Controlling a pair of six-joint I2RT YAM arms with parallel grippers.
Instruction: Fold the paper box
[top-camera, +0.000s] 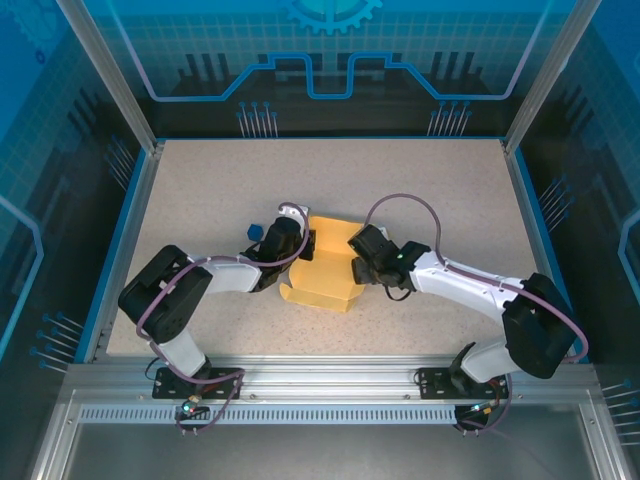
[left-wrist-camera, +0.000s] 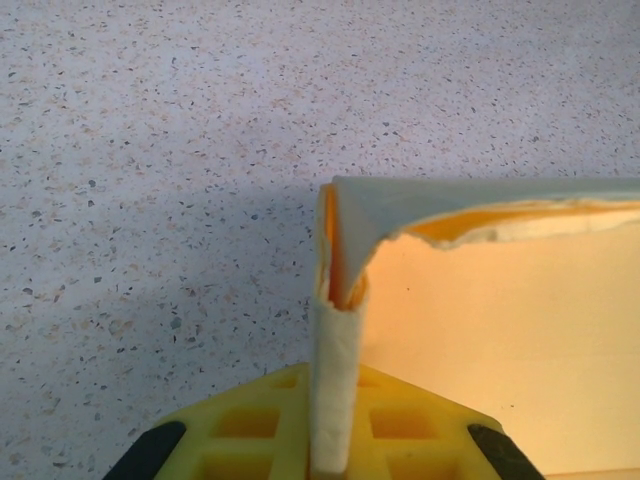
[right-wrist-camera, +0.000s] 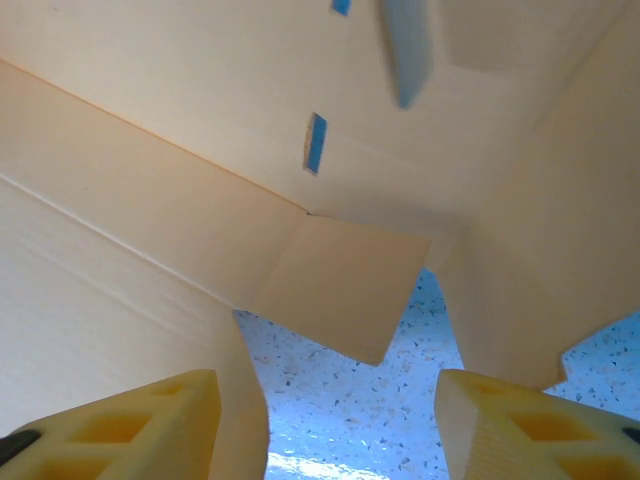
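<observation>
- Top: paper box lay on table, centre, betw. left gripper & right gripper.
- L wrist: jaws clenched on box's upright flap edge.
- R wrist: jaws apart, card panels just ahead, nothing gripped.

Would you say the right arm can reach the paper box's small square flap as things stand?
Probably yes: the right gripper is open close to the flap, with nothing between them.
</observation>
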